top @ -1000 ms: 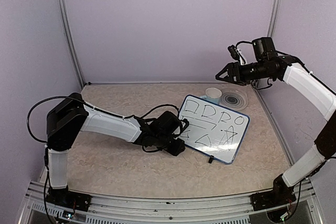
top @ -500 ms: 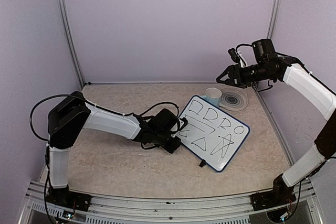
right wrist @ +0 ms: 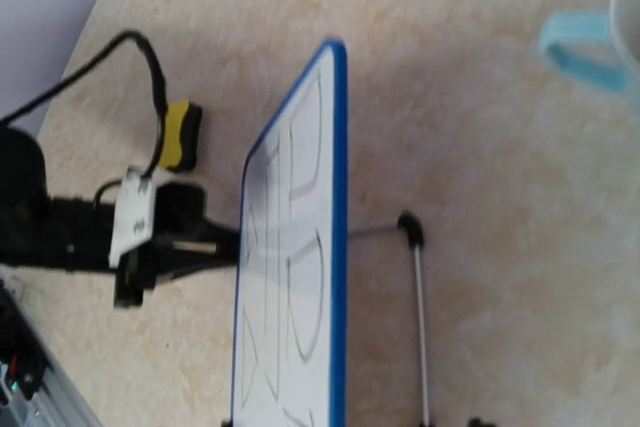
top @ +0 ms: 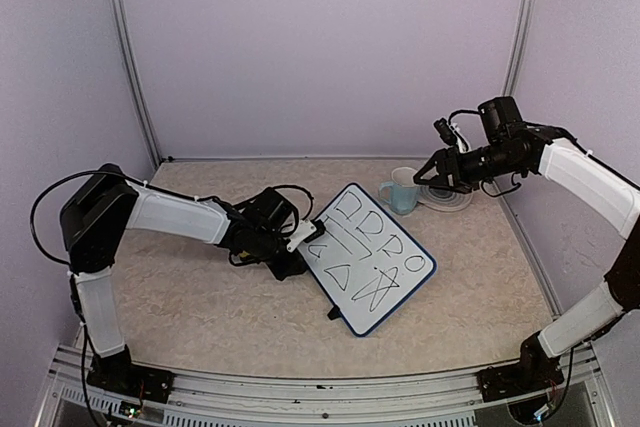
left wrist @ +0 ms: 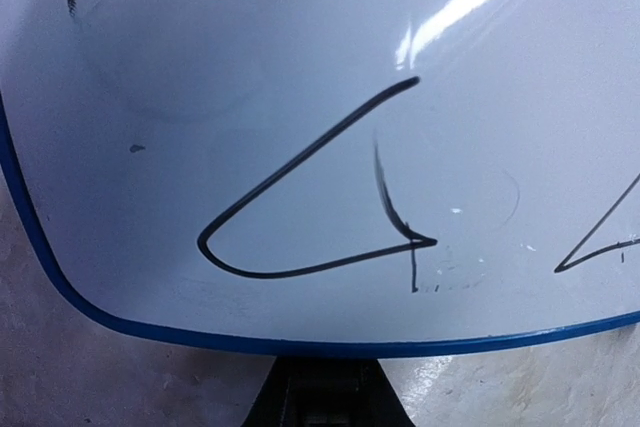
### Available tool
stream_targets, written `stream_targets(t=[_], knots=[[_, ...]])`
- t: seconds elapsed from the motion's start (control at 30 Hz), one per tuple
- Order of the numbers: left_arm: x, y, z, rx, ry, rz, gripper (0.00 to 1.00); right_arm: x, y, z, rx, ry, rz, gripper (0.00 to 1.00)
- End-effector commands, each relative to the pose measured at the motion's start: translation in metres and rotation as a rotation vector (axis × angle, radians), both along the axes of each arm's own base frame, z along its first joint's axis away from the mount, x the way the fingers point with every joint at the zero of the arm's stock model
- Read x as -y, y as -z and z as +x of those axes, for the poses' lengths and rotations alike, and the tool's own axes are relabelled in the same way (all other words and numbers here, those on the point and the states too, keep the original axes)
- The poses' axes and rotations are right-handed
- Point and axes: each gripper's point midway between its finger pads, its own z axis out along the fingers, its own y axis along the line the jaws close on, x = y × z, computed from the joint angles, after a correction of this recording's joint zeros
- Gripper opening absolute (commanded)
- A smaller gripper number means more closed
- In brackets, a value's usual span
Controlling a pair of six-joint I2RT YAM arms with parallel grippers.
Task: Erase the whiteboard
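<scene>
The beige table (top: 200,297) lies under both pincers; on it the whiteboard (top: 372,265), blue-rimmed and covered with black marker scribbles, stretches away from the left pincer (top: 308,234) toward the right and the near edge; it is propped at a slant, with a black foot (top: 333,314) showing under its near rim; the left pincer is pressed onto the board's rim at its left corner, pinching it; the right pincer (top: 428,173) hangs in the air well apart from the board, beyond its far right corner, with fingers spread and nothing between them; a grey plate (top: 455,199) sits just below that pincer and to its right; a pale blue mug (top: 403,192) stands just below it to its left, beside the plate and near the board's far corner; a small yellow eraser (right wrist: 182,135) lies on the table just beside the left pincer, apart from the board.
</scene>
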Motion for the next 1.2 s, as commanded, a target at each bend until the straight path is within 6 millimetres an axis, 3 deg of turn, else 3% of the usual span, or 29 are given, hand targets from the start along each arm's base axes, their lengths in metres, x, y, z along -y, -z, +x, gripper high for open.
stream_targets(t=[0.0,0.13,0.2,0.23,0.37,0.43,0.5,0.63,0.8,0.93,1.17], knots=[[-0.024,0.001,0.006,0.008,-0.016,0.082,0.22,0.000,0.004,-0.011,-0.043,-0.001,0.047,0.61],[-0.031,-0.009,0.007,-0.013,-0.057,0.066,0.56,-0.002,0.011,-0.016,-0.089,0.000,0.076,0.60],[-0.032,-0.026,0.010,-0.009,-0.101,0.018,0.77,-0.002,0.015,-0.016,-0.114,0.006,0.072,0.60],[-0.033,-0.041,0.012,0.011,-0.130,-0.015,0.82,-0.002,0.017,-0.016,-0.124,0.008,0.068,0.60],[-0.046,-0.091,0.029,0.068,-0.304,-0.128,0.91,-0.001,0.025,-0.012,-0.162,0.031,0.038,0.59],[-0.067,-0.112,0.046,0.069,-0.460,-0.187,0.98,-0.001,0.029,-0.010,-0.182,0.035,0.025,0.59],[-0.099,-0.124,0.064,0.060,-0.640,-0.217,0.99,-0.004,0.033,-0.008,-0.202,0.031,0.018,0.58],[-0.153,-0.107,0.081,-0.057,-0.934,-0.205,0.99,-0.016,0.040,-0.005,-0.234,0.005,0.002,0.57],[-0.180,-0.078,0.075,-0.111,-1.113,-0.163,0.98,-0.038,0.047,-0.010,-0.270,-0.044,-0.006,0.53],[-0.185,-0.060,0.070,-0.157,-1.188,-0.151,0.94,-0.053,0.057,-0.015,-0.304,-0.074,-0.017,0.49],[-0.173,-0.041,0.068,-0.226,-1.176,-0.182,0.88,-0.070,0.078,-0.027,-0.352,-0.114,-0.036,0.40]])
